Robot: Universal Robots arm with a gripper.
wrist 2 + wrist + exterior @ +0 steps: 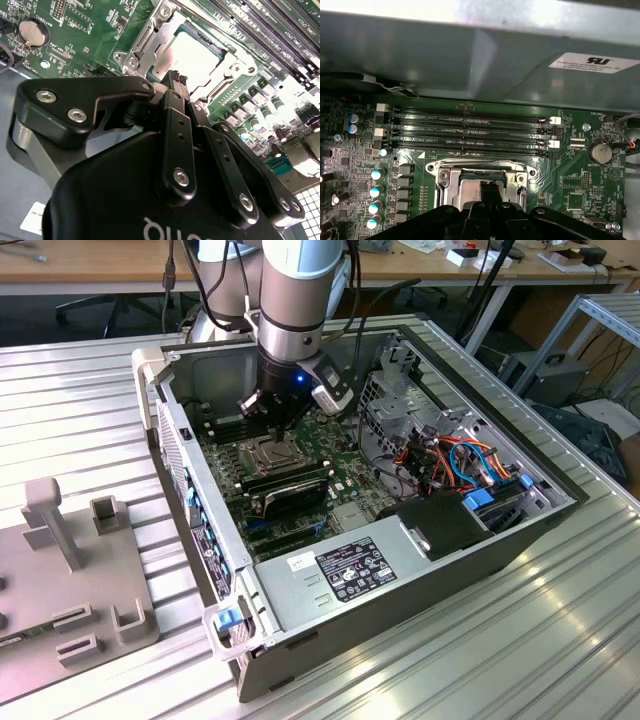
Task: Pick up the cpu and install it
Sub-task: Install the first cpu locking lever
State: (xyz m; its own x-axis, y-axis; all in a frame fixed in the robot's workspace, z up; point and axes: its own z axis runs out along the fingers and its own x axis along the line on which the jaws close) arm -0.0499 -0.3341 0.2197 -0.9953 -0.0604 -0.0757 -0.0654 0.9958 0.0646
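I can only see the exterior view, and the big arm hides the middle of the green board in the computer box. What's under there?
Observer: In both wrist views, a square silver cpu lies inside a shiny metal socket frame.
Operator: Is the claw holding it?
Observer: No. In the second wrist view the black gripper is right over it, fingers pressed together with nothing between them. I cannot tell if it touches.
Operator: Anything else close by?
Observer: In the first wrist view, four long black memory slots run beside the frame, and they look empty.
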